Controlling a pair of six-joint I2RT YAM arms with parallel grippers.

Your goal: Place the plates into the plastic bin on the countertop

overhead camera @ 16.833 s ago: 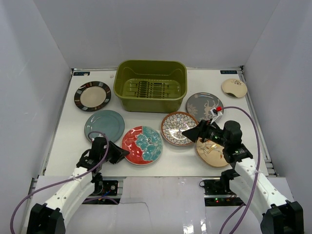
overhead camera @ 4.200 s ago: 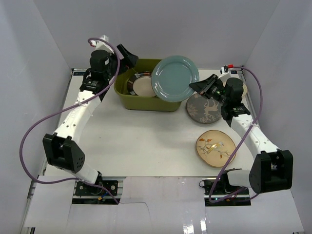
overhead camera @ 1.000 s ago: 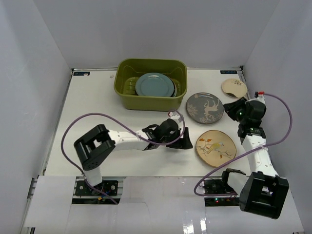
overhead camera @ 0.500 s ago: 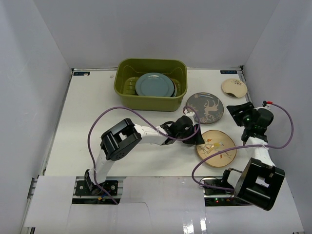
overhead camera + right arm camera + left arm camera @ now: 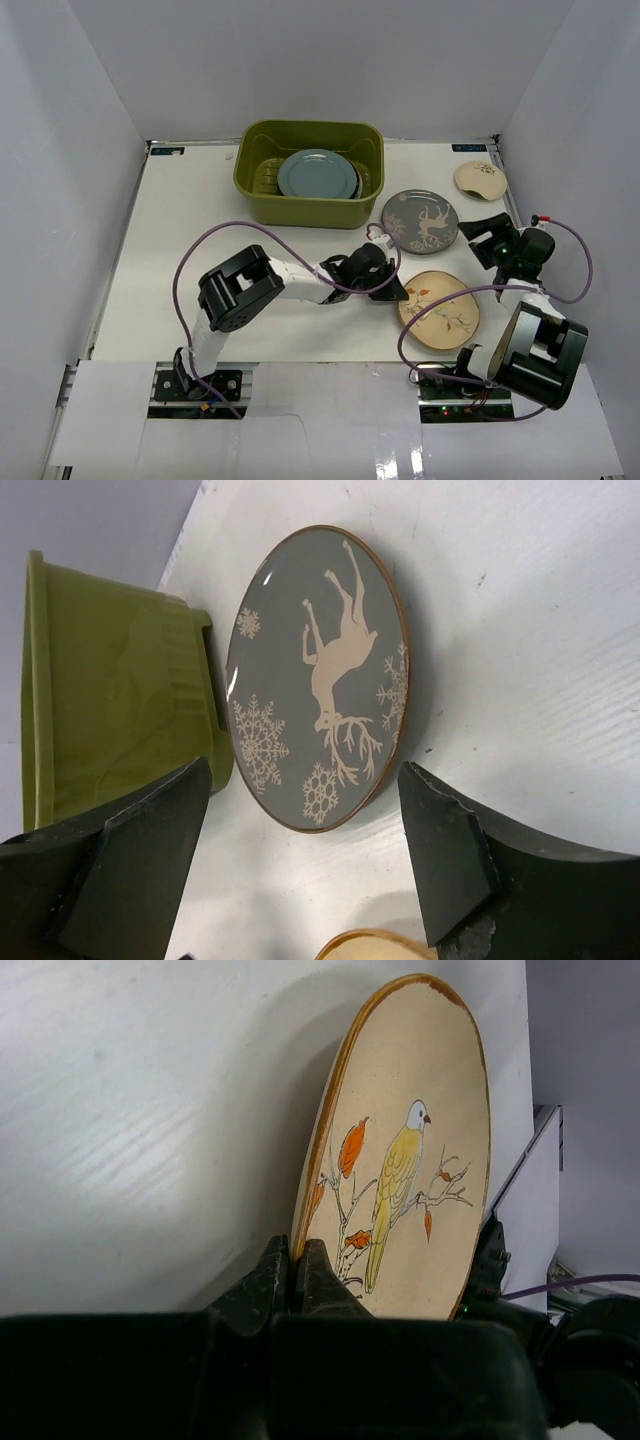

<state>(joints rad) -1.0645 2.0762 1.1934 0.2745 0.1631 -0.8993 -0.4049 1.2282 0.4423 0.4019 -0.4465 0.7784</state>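
White walls box in the white tabletop (image 5: 200,250). The left claw (image 5: 297,1260) is clamped on the rim of the cream bird plate (image 5: 410,1190), which sits right of centre, well apart from the plastic bin (image 5: 305,208) at the back. The right claw (image 5: 303,775) gapes toward the grey deer plate (image 5: 315,675) without touching it. Such a thin edge pinch could let the glazed plate swivel or slip once lifted. The carry to the bin also runs close to the deer plate.

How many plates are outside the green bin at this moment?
3: grey deer plate right of the bin, small cream plate at the far right, bird plate nearest the front edge, its rim in the left gripper. None looks hidden.
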